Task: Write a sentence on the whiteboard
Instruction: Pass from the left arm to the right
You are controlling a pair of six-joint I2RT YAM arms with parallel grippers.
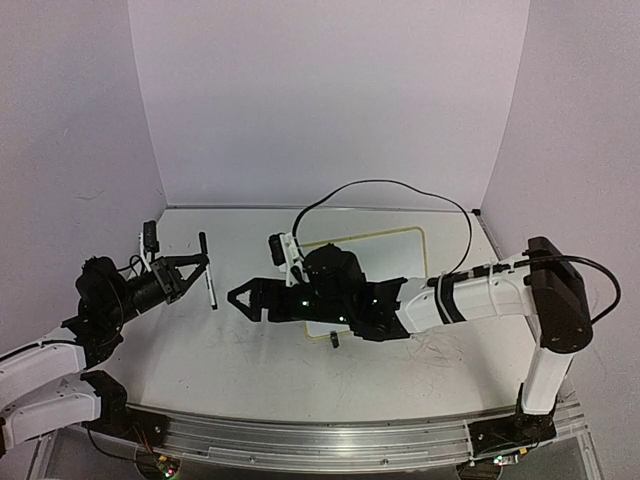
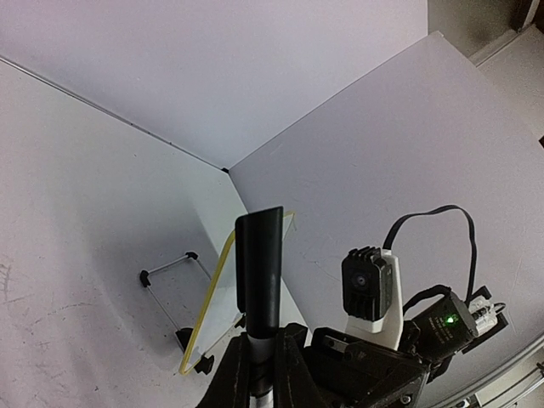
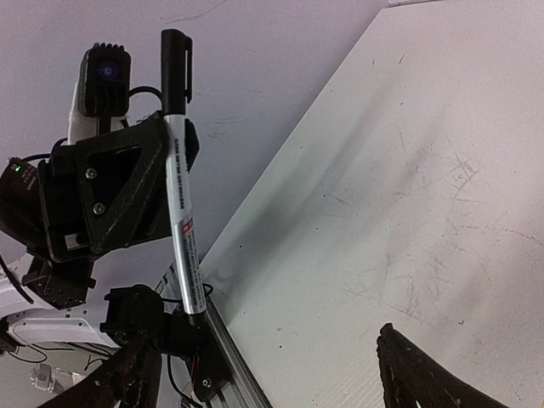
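Top view: a small white rounded-corner whiteboard with a thin pale-yellow rim [image 1: 392, 252] is found resting on the large scuffed white tabletop [image 1: 250, 375], from the centre out toward 2 o'clock. Much of it is covered by the right arm, and one small black clip foot [image 1: 334, 340] is seen at its 6 o'clock edge. No lettering is made out on the exposed part, so the sentence is judged not begun, though the hidden part cannot be checked. At 9 o'clock a slim white-barrelled marker with black ends [image 1: 208, 272] is clamped crosswise in the left gripper [image 1: 198, 272]. The right gripper [image 1: 240, 300] is spread with nothing in it, just at 3 o'clock of the marker. Left wrist view: the marker's black clip cap [image 2: 259, 263] is seen jutting toward 12 o'clock out of the closed fingers. The whiteboard is seen behind it nearly edge-on, so its face cannot be read. Right wrist view: the marker is held clear of the table at 10 o'clock, with the cap fitted at its 12 o'clock end. The right fingers [image 3: 425, 378] are parted wide at 6 o'clock with an empty gap between. Judged: marker secured; uncapping and all writing are left.
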